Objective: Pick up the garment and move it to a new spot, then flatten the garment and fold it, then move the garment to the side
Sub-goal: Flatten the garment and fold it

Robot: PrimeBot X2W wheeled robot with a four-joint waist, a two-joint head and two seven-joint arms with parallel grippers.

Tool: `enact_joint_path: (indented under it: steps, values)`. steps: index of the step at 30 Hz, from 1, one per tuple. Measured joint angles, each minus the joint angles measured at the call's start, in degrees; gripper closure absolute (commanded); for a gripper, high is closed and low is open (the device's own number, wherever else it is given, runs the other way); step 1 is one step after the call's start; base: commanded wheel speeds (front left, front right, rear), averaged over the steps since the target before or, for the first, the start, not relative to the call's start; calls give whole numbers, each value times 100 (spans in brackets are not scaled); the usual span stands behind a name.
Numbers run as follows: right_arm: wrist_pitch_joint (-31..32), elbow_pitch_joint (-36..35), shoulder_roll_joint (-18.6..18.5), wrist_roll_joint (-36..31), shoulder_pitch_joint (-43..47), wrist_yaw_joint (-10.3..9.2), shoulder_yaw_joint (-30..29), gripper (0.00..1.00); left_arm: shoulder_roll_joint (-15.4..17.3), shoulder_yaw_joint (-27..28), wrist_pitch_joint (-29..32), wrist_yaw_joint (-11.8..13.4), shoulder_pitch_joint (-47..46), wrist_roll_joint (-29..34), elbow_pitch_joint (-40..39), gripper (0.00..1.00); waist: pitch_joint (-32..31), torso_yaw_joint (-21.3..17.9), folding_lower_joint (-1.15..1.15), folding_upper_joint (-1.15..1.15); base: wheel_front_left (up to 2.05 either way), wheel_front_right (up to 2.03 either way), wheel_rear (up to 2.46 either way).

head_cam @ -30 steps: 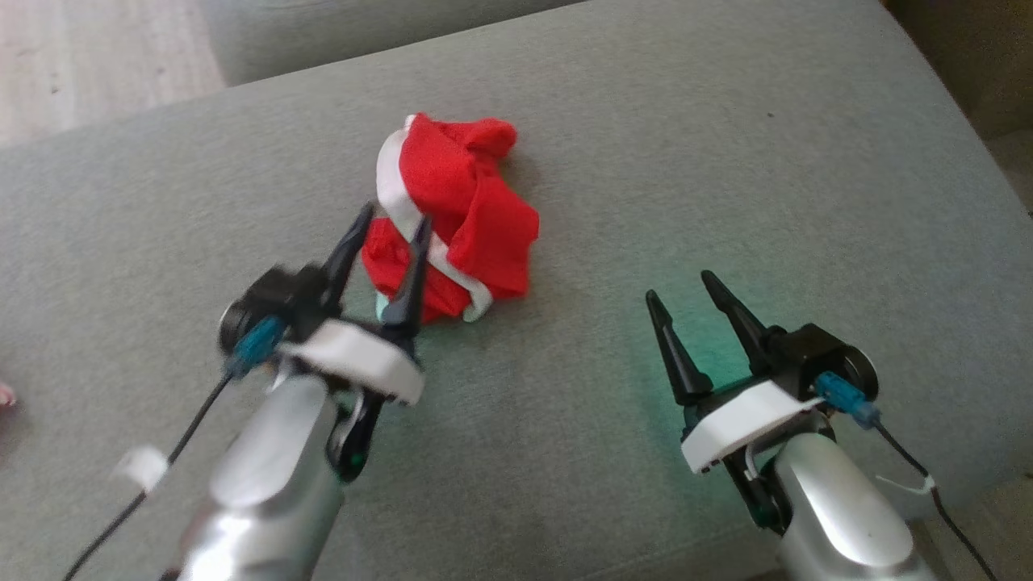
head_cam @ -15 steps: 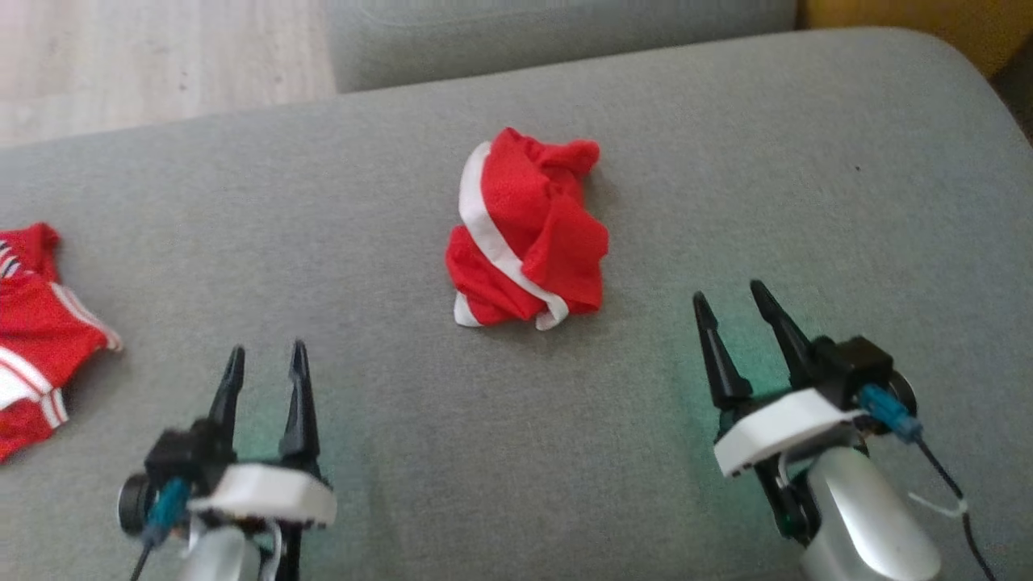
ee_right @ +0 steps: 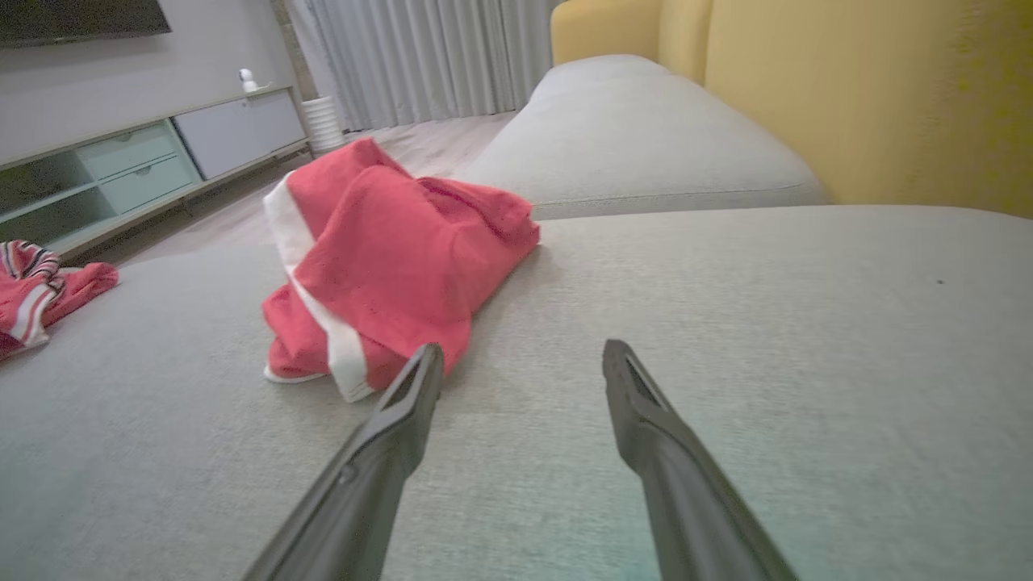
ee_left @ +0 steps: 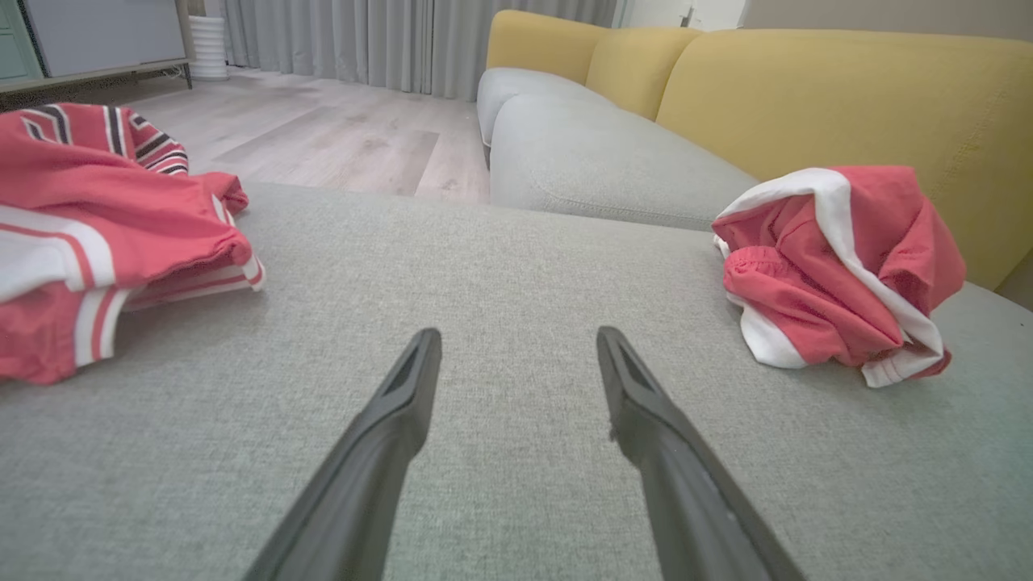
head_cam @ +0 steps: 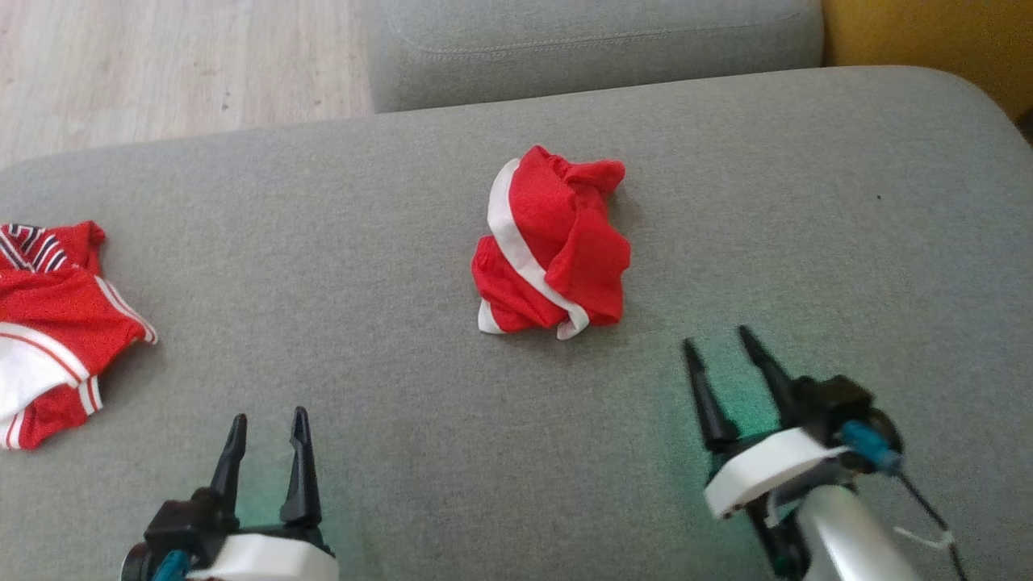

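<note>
Stretching broad and flat as a grey sofa seat point(head_cam: 323, 266) of woven fabric, rounding off at the far corners. Carrying a red garment point(head_cam: 557, 242) with a white band near the middle, lying bunched in a loose heap and sitting well clear of every edge. Holding a second red garment point(head_cam: 56, 323), striped in white, at the left side, lying crumpled and running partly out of the head view, well apart from the first. Butting against a neighbouring grey cushion point(head_cam: 597, 48) along the far side.
</note>
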Motion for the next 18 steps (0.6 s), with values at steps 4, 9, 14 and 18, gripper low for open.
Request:
enact_joint_path:
  steps: [4, 9, 14, 18]
  values:
    - [0, 240, 2, 240, -73, 0, 649, 0, -1, -143, 0, -44, -80, -15, 13, 0, 88, 106, 1, 0, 0, 0, 0]
    - [7, 689, 7, 579, -419, 0, 1076, 0, -11, -426, 0, -51, -273, -78, 91, 0, 208, 383, 1, 0, 0, 0, 0]
    - [7, 817, 5, 654, -675, 0, 1081, 0, -12, -521, 0, -51, -337, -74, 120, 0, 319, 644, 1, 0, 0, 0, 0]
    - [7, 900, 5, 690, -745, 0, 991, 0, -10, -517, 0, -51, -349, -71, 120, 0, 462, 841, 1, 0, 0, 0, 0]
